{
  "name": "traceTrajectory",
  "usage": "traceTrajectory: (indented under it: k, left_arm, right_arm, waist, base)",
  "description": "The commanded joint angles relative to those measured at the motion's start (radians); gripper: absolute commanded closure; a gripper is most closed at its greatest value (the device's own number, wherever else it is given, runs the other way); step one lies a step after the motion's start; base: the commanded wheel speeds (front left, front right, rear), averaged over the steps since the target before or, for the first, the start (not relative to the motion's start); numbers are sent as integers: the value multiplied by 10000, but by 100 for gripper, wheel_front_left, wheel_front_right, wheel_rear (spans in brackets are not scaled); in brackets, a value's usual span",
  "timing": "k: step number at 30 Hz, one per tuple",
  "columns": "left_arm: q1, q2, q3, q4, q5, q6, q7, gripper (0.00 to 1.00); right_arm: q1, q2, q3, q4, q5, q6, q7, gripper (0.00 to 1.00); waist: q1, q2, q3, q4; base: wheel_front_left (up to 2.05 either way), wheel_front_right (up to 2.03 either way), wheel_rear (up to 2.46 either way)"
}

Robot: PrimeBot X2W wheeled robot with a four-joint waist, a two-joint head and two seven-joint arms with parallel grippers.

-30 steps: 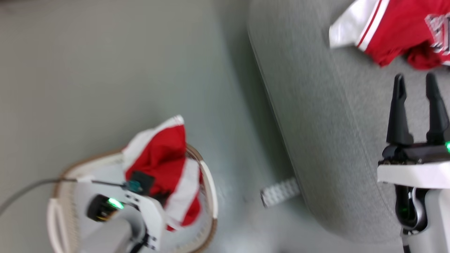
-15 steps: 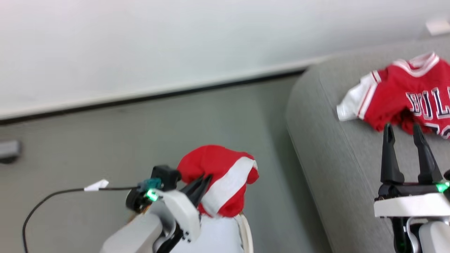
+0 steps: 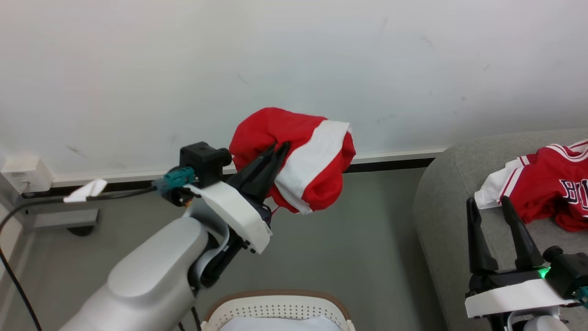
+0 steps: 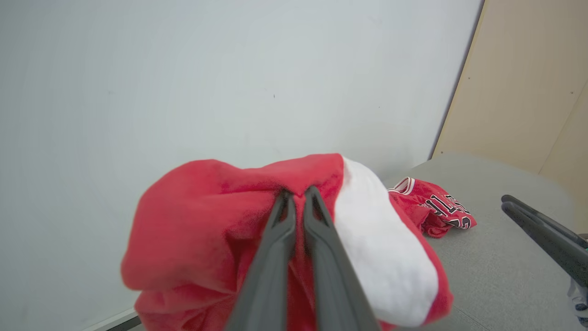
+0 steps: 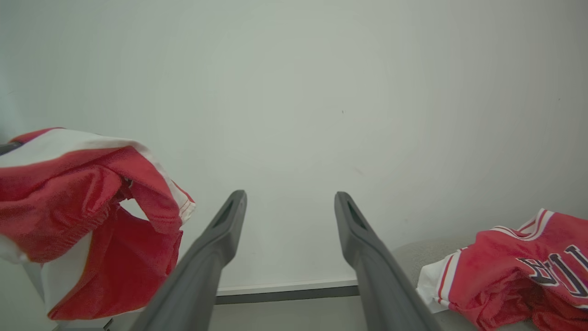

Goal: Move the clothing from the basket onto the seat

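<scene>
My left gripper [image 3: 281,148] is shut on a bunched red garment with a white panel [image 3: 303,158], held high above the floor in front of the wall. The left wrist view shows the two fingers pinching that red cloth [image 4: 220,230] at the gripper [image 4: 297,192]. A red "BULLS" jersey [image 3: 549,184] lies on the grey seat [image 3: 441,193] at the right. Over the seat's near edge, my right gripper [image 3: 488,202] stands open and empty, just short of the jersey [image 5: 519,271]. The basket [image 3: 275,308] sits at the bottom middle, below the held garment.
A pale white cloth [image 3: 280,324] lies inside the basket. A white wall with a dark baseboard [image 3: 395,162] runs behind. A black cable [image 3: 27,207] trails from my left wrist past a wall box [image 3: 25,177] at the left. A beige panel [image 4: 528,82] stands beyond the seat.
The head camera has tilted up from the floor to the wall. My left gripper has lifted the red garment out of the basket and higher. The right gripper stays open.
</scene>
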Motion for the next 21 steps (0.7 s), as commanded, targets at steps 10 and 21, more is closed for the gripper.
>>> traceTrajectory:
  k: [10, 21]
  left_arm:
    - [403, 550, 78, -1293, -139, 602, 379, 100]
    - [994, 82, -747, -1759, -11, 520, 677, 100]
  right_arm:
    - [-302, -230, 1017, 258, -115, -22, 11, 0]
    - [-1743, -719, 3363, 1784, -1222, -22, 398, 0]
  waist:
    - [3, -1, -55, 136]
    - [3, -1, -142, 917]
  base:
    - [0, 0, 0]
    - [0, 0, 0]
